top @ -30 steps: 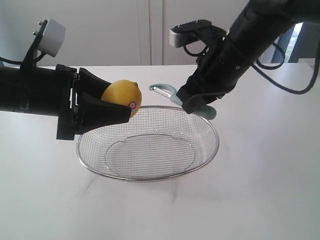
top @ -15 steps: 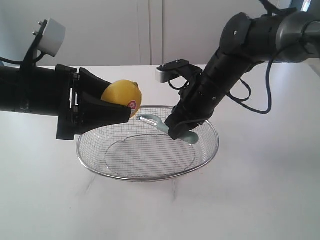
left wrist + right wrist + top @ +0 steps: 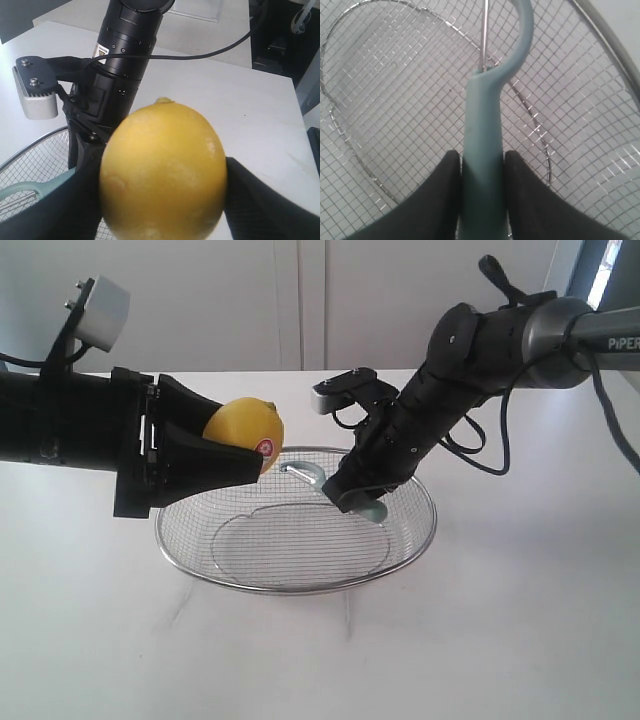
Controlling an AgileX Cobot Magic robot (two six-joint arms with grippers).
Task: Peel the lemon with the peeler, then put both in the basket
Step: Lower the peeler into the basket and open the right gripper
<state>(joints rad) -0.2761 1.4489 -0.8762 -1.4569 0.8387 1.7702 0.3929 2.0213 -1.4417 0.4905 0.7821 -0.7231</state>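
My left gripper (image 3: 235, 455) is shut on the yellow lemon (image 3: 245, 432), holding it above the left rim of the silver mesh basket (image 3: 200, 575); its red-and-white sticker faces the front. In the left wrist view the lemon (image 3: 162, 170) fills the space between both black fingers. My right gripper (image 3: 355, 498) is shut on the teal peeler (image 3: 310, 476), gripping its handle low inside the basket, loop head pointing left. The right wrist view shows the peeler handle (image 3: 482, 150) squeezed between the fingers just over the basket mesh (image 3: 395, 115).
The basket stands in the middle of a white table (image 3: 520, 620). A white wall with cupboard doors rises behind the table. The right arm (image 3: 480, 350) slants down from the upper right over the basket's far rim.
The right gripper has carried the peeler down from above the far rim into the basket and slightly left. The left gripper and the lemon have stayed still.
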